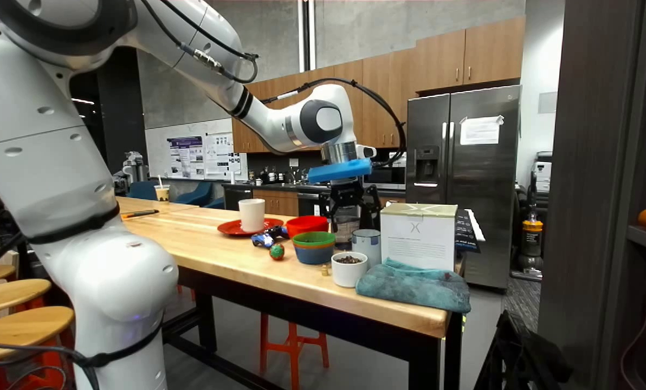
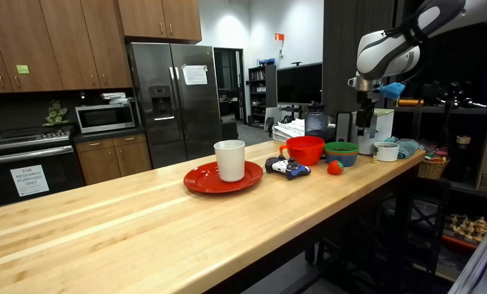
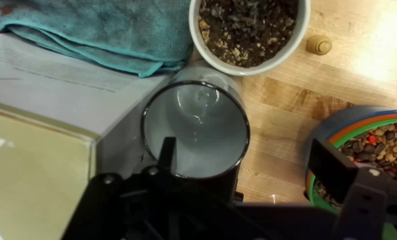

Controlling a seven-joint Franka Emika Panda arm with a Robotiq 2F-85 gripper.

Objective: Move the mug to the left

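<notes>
Going past red bowl (image 2: 304, 150) seems needed: upright white mug (image 2: 230, 161), likely meant, is seen beyond red bowl; on opposite side, spread gripper (image 3: 246, 155) is near gray mug (image 3: 198, 130), which might be meant instead.

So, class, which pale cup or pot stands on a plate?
The plain white mug, standing on the red plate. The dark-rimmed grey mug and the soil-filled white pot both stand directly on the tabletop.
</notes>
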